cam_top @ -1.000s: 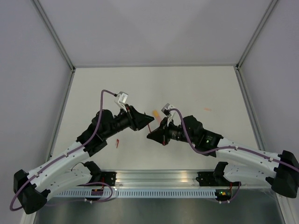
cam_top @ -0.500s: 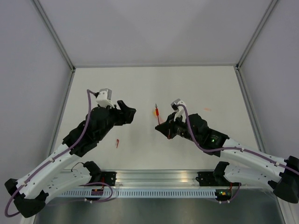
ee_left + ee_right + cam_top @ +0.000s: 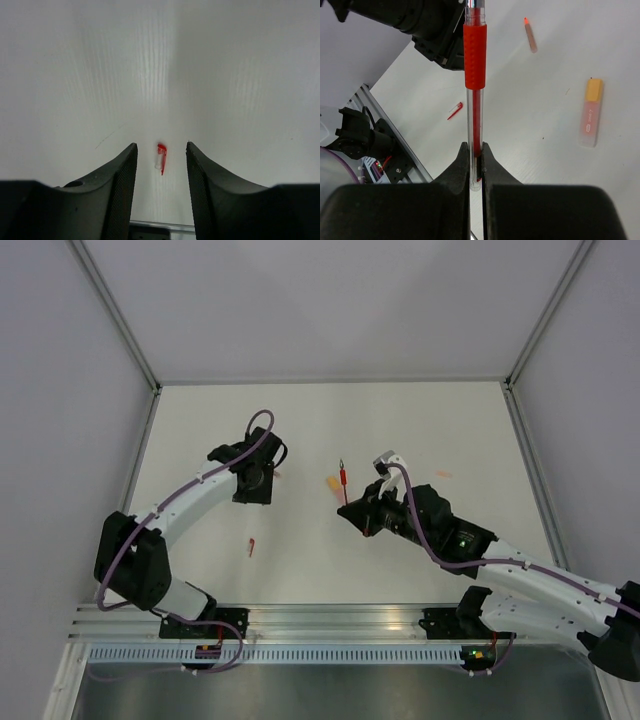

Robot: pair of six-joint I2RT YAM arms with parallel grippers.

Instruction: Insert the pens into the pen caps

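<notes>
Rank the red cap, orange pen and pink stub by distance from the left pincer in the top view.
1. red cap, toward the near edge from the left pincer.
2. orange pen, mid-table.
3. pink stub, on the right side.

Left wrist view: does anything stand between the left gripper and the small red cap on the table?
Nothing visible does. The red cap lies alone on the white table, framed by the open left gripper, with only bare surface around it.

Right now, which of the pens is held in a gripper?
The red pen, clamped in the right gripper. The orange pen lies flat on the table, with nothing touching it.
</notes>
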